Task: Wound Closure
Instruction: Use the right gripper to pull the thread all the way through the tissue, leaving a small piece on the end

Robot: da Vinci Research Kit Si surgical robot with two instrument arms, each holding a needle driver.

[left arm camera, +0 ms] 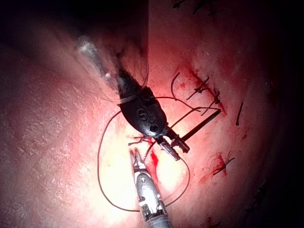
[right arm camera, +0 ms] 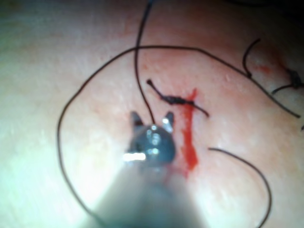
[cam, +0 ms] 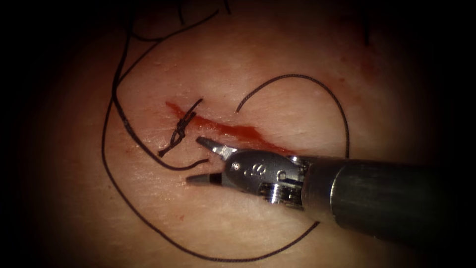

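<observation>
Right tool (right arm camera: pixel 152 118) over the tissue (right arm camera: pixel 71 52), jaws spread apart, nothing held. Thread (right arm camera: pixel 137 71) ran between the jaws and looped wide around the tool. Knot (right arm camera: pixel 175 100) tied across the cut (right arm camera: pixel 190 137), red fluid along it. Second knot (right arm camera: pixel 293 78) lay well apart.

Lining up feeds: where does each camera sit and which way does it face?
Endoscope: above and in front of the tissue, facing the cut; right tool open, empty.
Left wrist: along its shaft at the left tool; right tool beside it.
Right wrist: along its shaft at the right tool.
All share the right tool and the cut.
</observation>
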